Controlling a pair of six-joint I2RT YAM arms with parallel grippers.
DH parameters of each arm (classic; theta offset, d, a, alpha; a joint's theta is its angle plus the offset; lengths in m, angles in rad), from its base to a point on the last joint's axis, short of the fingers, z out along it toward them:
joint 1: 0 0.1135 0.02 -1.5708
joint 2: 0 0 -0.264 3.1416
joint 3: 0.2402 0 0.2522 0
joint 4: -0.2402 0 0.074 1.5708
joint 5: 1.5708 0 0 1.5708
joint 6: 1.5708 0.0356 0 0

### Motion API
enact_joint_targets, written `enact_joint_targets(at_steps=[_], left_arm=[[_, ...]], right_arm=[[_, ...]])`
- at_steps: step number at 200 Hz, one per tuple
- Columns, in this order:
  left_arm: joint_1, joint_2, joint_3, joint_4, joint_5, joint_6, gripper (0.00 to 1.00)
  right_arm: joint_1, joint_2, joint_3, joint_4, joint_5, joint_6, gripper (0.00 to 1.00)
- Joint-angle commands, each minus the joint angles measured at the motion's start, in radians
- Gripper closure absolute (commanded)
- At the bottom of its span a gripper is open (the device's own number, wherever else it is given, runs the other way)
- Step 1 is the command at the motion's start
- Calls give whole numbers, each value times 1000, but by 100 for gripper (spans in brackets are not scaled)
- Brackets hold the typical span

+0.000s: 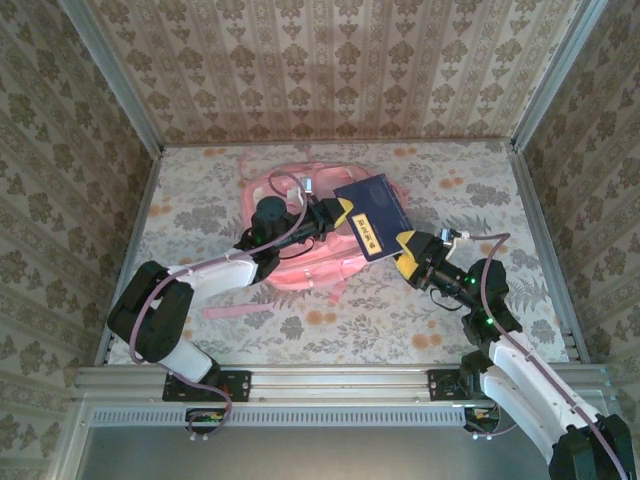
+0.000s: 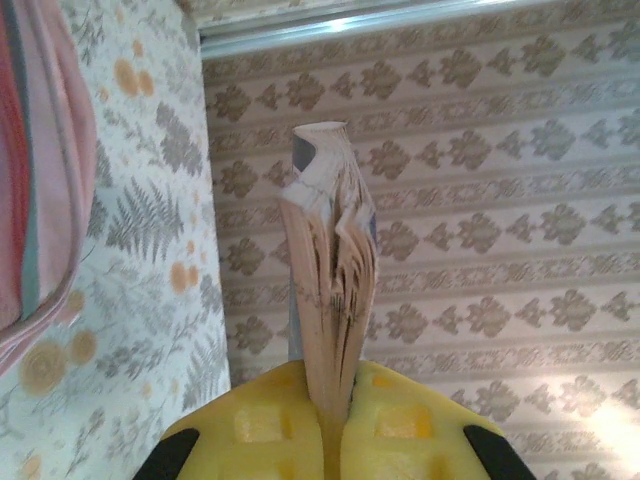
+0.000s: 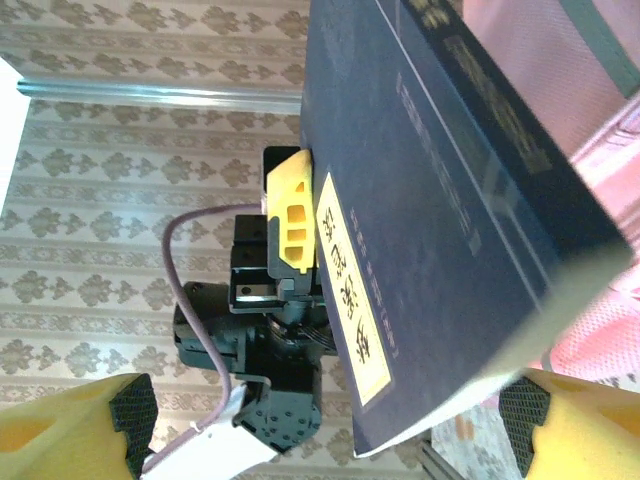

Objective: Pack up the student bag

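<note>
- The right gripper (image 1: 402,253), at the near right, has its fingers spread, just beside the near edge of the dark blue book (image 1: 372,215).
- The left gripper (image 1: 335,212) pinches the book at its left side.
- The yellow label (image 3: 350,290) on the book has dark characters that I cannot read.
- The pink student bag (image 1: 310,262) lies in the middle of the table (image 1: 450,320), under the book.

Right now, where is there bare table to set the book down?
Widest free patch of table: right of the book, out to the right wall. Another strip: near edge, between the arm bases. Crowded in the middle: student bag, left gripper shut on the book, open right gripper beside it.
</note>
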Motion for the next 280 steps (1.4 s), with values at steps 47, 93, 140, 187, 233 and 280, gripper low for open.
enact_joint_targets(at_steps=[47,93,140,187,233,280], left_arm=[[-74,37,-19,208,-155,-121,100],[-90,38,-25,191,-166,-105,100],[-92,44,-37,174,-151,-96,87],[-64,-9,-51,-36,-104,42,47],[2,-128,103,-601,-146,359,41],[50,20,352,-816,-84,507,41]], right_arm=[[64,9,54,43,233,-47,27],[81,8,92,-61,321,-141,55],[81,3,97,-128,358,-200,92],[76,-14,195,-467,380,-358,100],[59,-33,261,-659,423,-473,100],[31,-54,332,-852,538,-591,100]])
